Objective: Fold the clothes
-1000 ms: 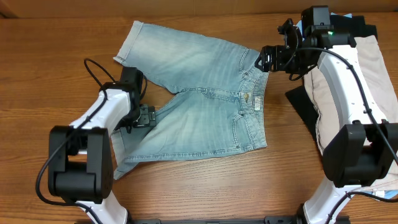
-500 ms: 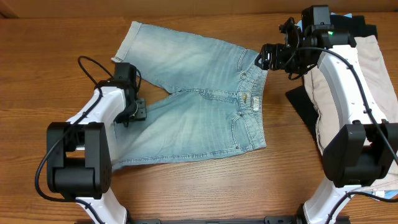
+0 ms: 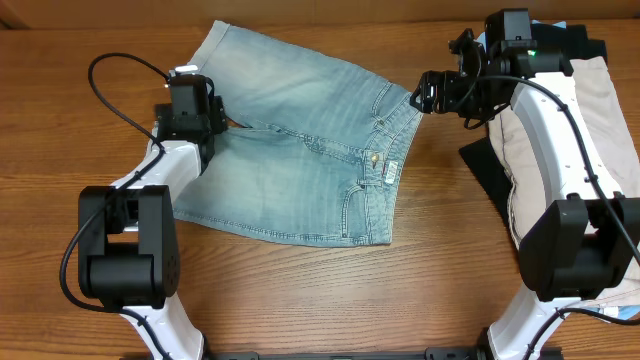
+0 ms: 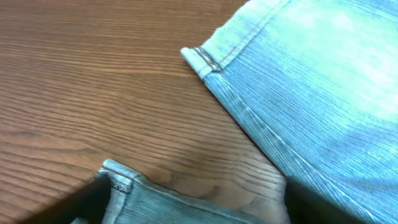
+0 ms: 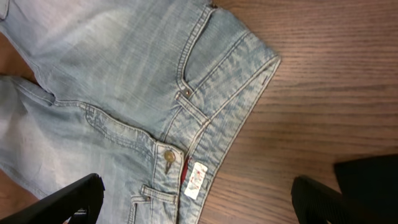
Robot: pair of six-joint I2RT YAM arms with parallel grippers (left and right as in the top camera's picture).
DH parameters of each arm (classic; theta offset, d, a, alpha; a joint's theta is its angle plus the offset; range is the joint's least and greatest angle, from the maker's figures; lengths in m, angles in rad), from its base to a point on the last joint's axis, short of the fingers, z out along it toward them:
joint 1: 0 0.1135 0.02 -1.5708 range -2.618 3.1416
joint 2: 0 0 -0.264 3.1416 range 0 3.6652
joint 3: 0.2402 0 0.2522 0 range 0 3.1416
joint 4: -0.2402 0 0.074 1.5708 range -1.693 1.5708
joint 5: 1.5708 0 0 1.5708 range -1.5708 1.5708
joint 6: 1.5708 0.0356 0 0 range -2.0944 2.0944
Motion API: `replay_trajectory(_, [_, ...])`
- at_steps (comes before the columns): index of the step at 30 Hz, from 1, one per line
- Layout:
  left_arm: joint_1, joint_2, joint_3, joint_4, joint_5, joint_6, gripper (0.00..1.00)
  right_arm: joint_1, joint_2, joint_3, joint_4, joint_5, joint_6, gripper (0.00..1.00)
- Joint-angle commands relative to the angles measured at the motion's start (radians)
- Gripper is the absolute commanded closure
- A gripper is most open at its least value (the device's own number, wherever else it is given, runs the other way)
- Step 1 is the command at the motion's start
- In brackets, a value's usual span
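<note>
The light-wash denim shorts [image 3: 300,150] lie flat mid-table, waistband to the right and both legs side by side pointing left. My left gripper [image 3: 200,120] is at the leg hems. In the left wrist view its jaws stand wide apart [image 4: 198,214], with the near leg's cuff [image 4: 124,180] lying between them and the far leg's hem corner [image 4: 202,57] beyond. My right gripper [image 3: 425,95] hovers open and empty by the waistband's far corner. The right wrist view shows the waistband button [image 5: 168,155] and label [image 5: 197,179] between its jaws [image 5: 196,211].
Beige shorts [image 3: 610,120] lie at the right edge under the right arm. A black garment [image 3: 490,165] lies beside them and also shows in the right wrist view [image 5: 373,180]. A bit of sky-blue cloth [image 3: 612,313] shows at the bottom right.
My left gripper moved up and back along the table. The near leg swung up against the far leg and the shorts shifted left. The right arm has not moved.
</note>
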Motion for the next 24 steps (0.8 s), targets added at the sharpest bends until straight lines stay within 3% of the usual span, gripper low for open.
replay_trajectory(1, [0.005,-0.001,0.056,-0.061,-0.032,0.042,0.00,0.006,-0.025,0.019,-0.013,-0.002,0.013,0.01])
replay_trajectory(5, [0.005,-0.042,0.162,-0.298,-0.026,-0.012,0.00,0.023,-0.025,0.019,-0.038,-0.003,0.065,0.04])
replay_trajectory(11, [0.003,-0.142,0.422,-0.708,0.219,-0.023,0.00,0.177,-0.025,-0.060,-0.055,-0.001,0.083,0.06])
replay_trajectory(17, [0.003,-0.165,0.488,-0.751,0.275,-0.023,0.00,0.316,-0.021,-0.208,0.100,0.065,0.126,0.05])
replay_trajectory(18, [0.003,-0.162,0.488,-0.751,0.283,-0.022,0.00,0.359,-0.013,-0.285,0.202,0.100,0.135,0.04])
replay_trajectory(24, [-0.045,-0.133,0.488,-0.706,0.360,0.041,0.00,0.385,0.011,-0.410,0.380,0.099,0.106,0.07])
